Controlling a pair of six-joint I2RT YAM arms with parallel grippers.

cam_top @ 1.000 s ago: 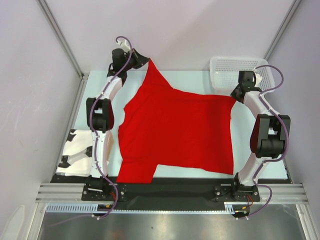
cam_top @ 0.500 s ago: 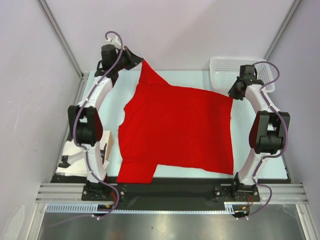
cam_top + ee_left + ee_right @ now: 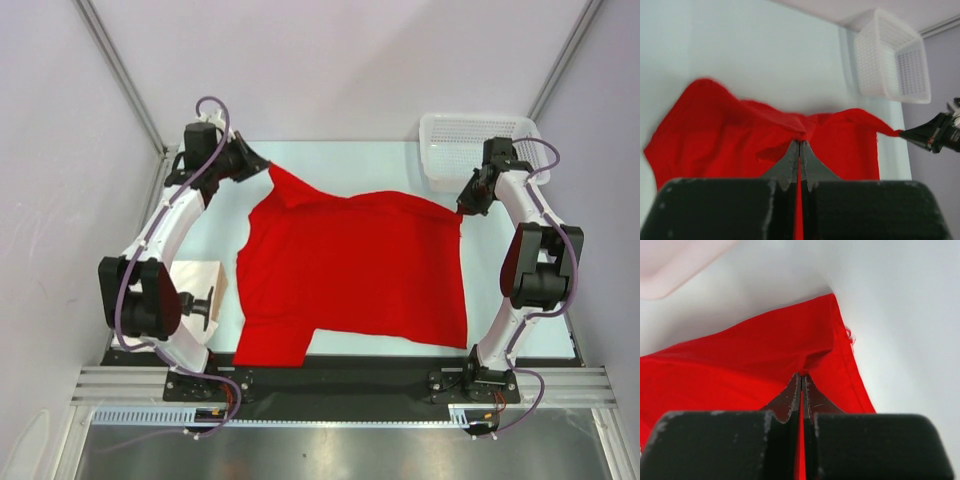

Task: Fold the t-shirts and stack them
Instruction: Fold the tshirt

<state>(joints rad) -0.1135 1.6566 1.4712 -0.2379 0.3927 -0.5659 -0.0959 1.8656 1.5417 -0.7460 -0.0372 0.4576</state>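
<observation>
Your left arm has swung out to the left and come up since the earlier frame, so the tall peak of cloth it held up at the far left now sits higher over the table [image 3: 350, 160], while the right arm has barely shifted. The red t-shirt [image 3: 350, 270] lies spread across the middle of the table, with its near sleeve by the arm bases. The left gripper [image 3: 262, 170] is pinched tight on the far sleeve end, and the right gripper [image 3: 463, 208] is clamped on the far hem corner, just in front of the white mesh basket [image 3: 470, 135]. Both wrist views show red cloth running between closed fingers. You appear to be laying the far edge flat before a fold, so bring the two holds level and pull gently apart to draw that edge taut. A small tuck of cloth lies just inside the left hold, and it will likely crease if you let go now. Ease the left side outward until it flattens. Keep the right corner short of the basket, and lower both ends together before you release.
</observation>
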